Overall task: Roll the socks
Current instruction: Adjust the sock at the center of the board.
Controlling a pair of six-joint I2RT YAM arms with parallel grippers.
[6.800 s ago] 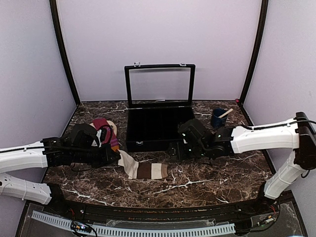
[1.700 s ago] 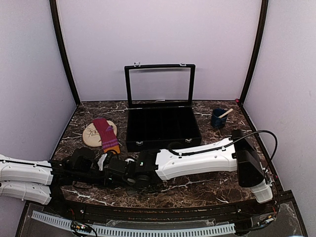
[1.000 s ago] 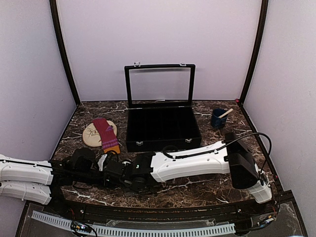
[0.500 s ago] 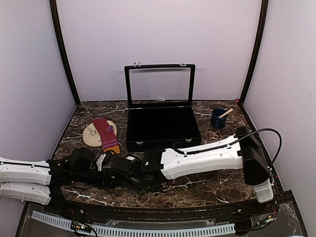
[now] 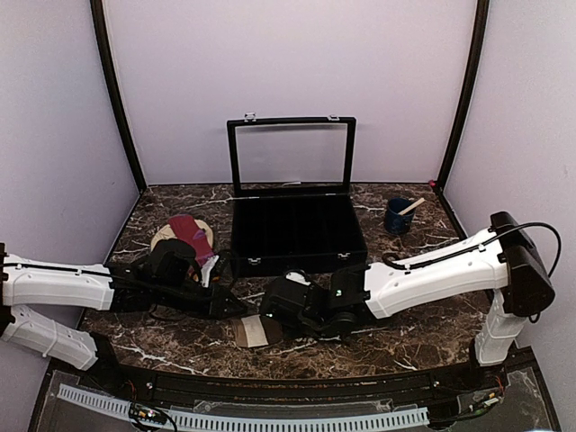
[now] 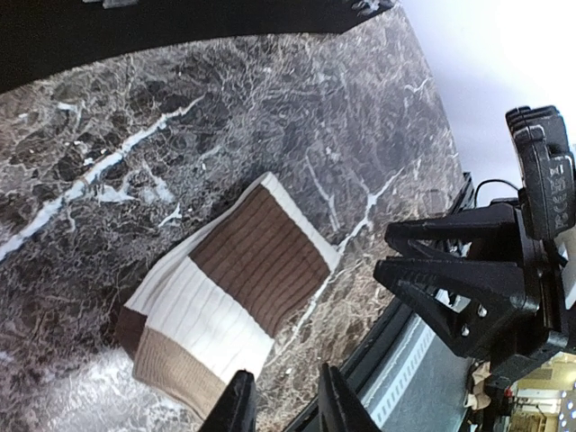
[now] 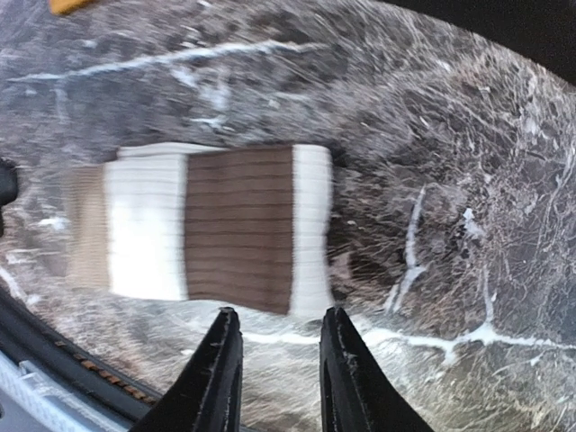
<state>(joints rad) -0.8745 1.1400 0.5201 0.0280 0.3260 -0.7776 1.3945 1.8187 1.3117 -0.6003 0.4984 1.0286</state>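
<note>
Left gripper (image 6: 283, 371) hung open and empty just above the marble tabletop (image 5: 409, 335), its 2 fingers (image 6: 241, 405) parted with nothing between them. They pointed at the cream and brown sock (image 6: 229, 297), which lay flat as a short, apparently folded block with its tan end toward the left. Only a narrow strip of marble separated the sock from the table's near rim.

From the other side, the right gripper (image 7: 280, 313) also stood released, its 2 fingers (image 7: 220, 369) spread just short of the sock's long edge and not touching it. From above, both grippers met low over the front centre of the table, the left gripper (image 5: 232, 307) just beside the right gripper (image 5: 270, 317), with the sock (image 5: 253, 332) in front of them.

1 maroon sock (image 5: 187, 227) rested well apart at the left rear, lying across a tan mat (image 5: 206, 234). Its orange end was partly hidden by the left arm.

Behind the grippers stood a black display case (image 5: 297, 262) with its lid raised, its front wall close to both wrists. A blue cup (image 5: 396, 218) holding a wooden stick (image 5: 411, 206) sat at the right rear. Bare marble stretched to the right of the sock, under and in front of the right arm.
</note>
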